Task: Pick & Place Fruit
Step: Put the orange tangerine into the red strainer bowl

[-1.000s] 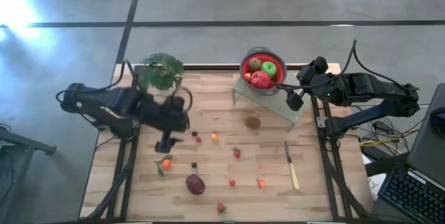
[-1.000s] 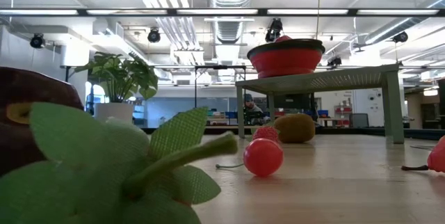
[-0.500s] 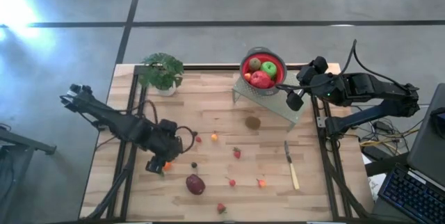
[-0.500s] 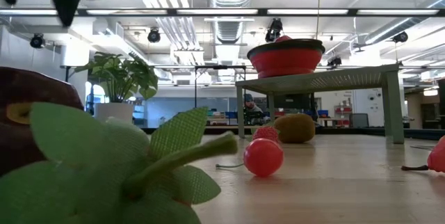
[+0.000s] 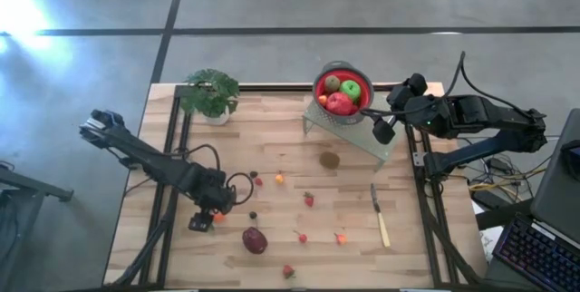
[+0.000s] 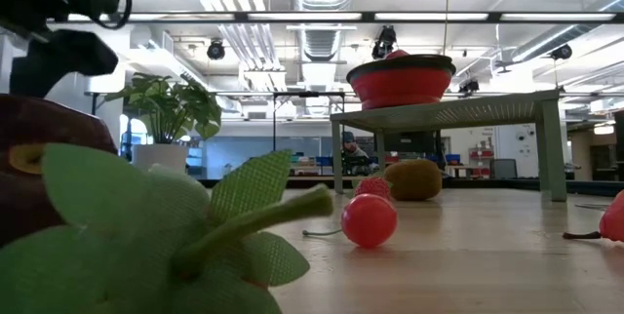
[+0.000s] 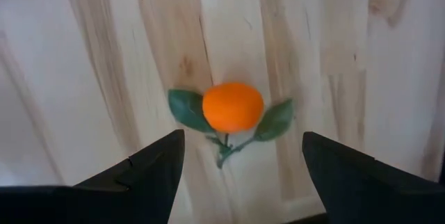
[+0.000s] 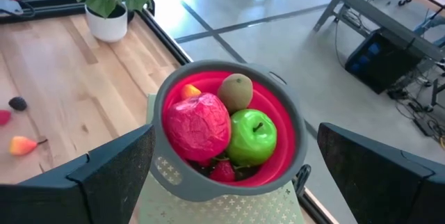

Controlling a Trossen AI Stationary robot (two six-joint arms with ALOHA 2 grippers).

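Note:
A small orange fruit with two green leaves (image 7: 233, 107) lies on the wooden table near its left side (image 5: 217, 218). My left gripper (image 7: 243, 139) hangs over it, open and pointing down, one finger on either side and touching nothing; the low view shows it at the upper left (image 6: 58, 51). My right gripper (image 8: 236, 132) waits open in the air beside the red bowl (image 5: 343, 91), which holds a red apple (image 8: 195, 128), a green apple (image 8: 252, 135) and a kiwi (image 8: 236, 90). More fruit lies loose: a kiwi (image 5: 329, 159), a maroon plum (image 5: 255, 239), strawberries (image 5: 308, 199).
The bowl stands on a pale perforated stand (image 5: 353, 133) at the far right. A potted plant (image 5: 210, 94) stands at the far left corner. A pale-handled knife (image 5: 381, 219) lies near the right edge. Small berries (image 5: 253, 215) and an orange piece (image 5: 340, 237) dot the near half.
My left gripper has come down and toward the table's near edge, tipping from a slant until it points almost straight down over the small orange fruit. Its fingers have stayed open. No fruit has moved.

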